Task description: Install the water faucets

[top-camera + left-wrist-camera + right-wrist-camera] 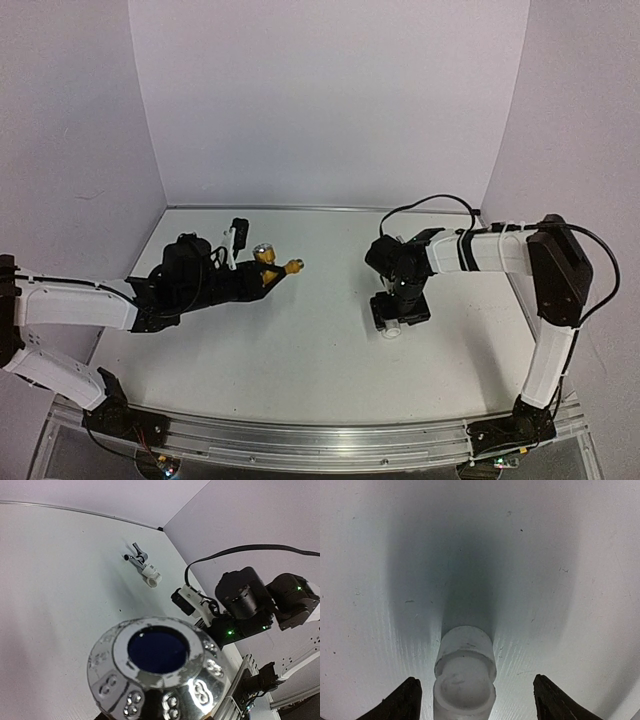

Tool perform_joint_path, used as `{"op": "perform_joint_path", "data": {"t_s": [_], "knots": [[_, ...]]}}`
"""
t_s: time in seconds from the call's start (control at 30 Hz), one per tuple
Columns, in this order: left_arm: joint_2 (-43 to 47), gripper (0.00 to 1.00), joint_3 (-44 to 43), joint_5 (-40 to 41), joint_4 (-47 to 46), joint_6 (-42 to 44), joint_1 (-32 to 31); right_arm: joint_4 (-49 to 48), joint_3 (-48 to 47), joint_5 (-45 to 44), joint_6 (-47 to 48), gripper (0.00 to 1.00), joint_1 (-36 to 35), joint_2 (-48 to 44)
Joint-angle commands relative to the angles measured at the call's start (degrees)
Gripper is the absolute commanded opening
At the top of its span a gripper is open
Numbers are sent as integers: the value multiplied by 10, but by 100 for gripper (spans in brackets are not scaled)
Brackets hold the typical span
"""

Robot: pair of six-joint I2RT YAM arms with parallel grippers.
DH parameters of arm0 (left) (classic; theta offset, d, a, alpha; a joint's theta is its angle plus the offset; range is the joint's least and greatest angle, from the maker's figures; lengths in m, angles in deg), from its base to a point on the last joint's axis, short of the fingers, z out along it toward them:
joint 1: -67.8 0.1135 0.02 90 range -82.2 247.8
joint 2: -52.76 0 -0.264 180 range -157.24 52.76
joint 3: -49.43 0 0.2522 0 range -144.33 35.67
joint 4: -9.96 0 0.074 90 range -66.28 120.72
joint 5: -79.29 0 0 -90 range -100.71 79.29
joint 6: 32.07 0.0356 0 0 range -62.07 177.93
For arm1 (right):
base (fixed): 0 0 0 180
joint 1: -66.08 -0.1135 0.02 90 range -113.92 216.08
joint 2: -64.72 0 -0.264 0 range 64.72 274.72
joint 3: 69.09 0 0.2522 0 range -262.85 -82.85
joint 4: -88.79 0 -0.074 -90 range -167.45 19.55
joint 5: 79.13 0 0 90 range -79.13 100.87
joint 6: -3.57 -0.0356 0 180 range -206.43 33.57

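Spanning the scene is a plain white table [320,350], matte and lightly scuffed, boxed in by pale lavender-white walls [330,100] at the back and sides. A metal rail [320,440] runs along the near edge.

The brass tap [269,263] is held off to the left of centre, gold body with a small gold handle sticking out to the right. Its end is a shiny silver ring around a dark hole [160,670], and it fills the lower middle of the left wrist view. The left gripper [262,274] is pinched on this tap.

The silver tap [136,558] lies on the table to the right of centre. It is grey metal with a short lever and is joined to a white plastic fitting [151,578].

The right gripper [477,700] points down at the table right of centre with its fingers [402,702] spread wide. A white pipe piece [465,670] sits between them, touching neither.
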Motion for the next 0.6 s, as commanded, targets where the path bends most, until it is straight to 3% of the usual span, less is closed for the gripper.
{"op": "perform_joint_path", "data": {"t_s": [0.0, 0.4, 0.57], "knots": [[35, 0, 7, 19, -3, 21, -2, 2, -34, 7, -7, 73, 0, 29], [25, 0, 3, 10, 6, 28, -2, -11, -44, 1, -12, 37, 0, 54], [18, 0, -4, -1, 8, 27, -2, -19, -40, 2, -1, 13, 0, 55]]}}
